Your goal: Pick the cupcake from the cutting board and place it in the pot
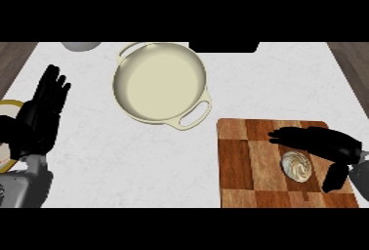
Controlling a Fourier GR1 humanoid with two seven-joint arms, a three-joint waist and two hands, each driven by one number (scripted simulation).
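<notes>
Seen from the head view, the wooden cutting board (252, 166) lies on the pale counter (108, 156) as the scene's anchor. The cupcake (297, 165) sits on the board's right half, its swirled cream top facing up. The robot's right hand (324, 144) reaches over the board's right side, fingers curving above the cupcake and thumb hanging just right of it; the fingers bracket the cupcake but are not plainly closed on it, and whether they touch it cannot be told.

Up and to the left of the board, apart from it, stands the cream-coloured pot (160, 83), its near handle pointing towards the board's top-left corner. Nothing lies inside the pot.

Far left of the board, the left hand (39, 114) rests released, fingers straight and pointing away from the robot. A yellow-rimmed plate (9, 105) shows partly beneath it at the counter's left edge. A grey round object (81, 46) sits beyond the pot, cut by the upper edge.
</notes>
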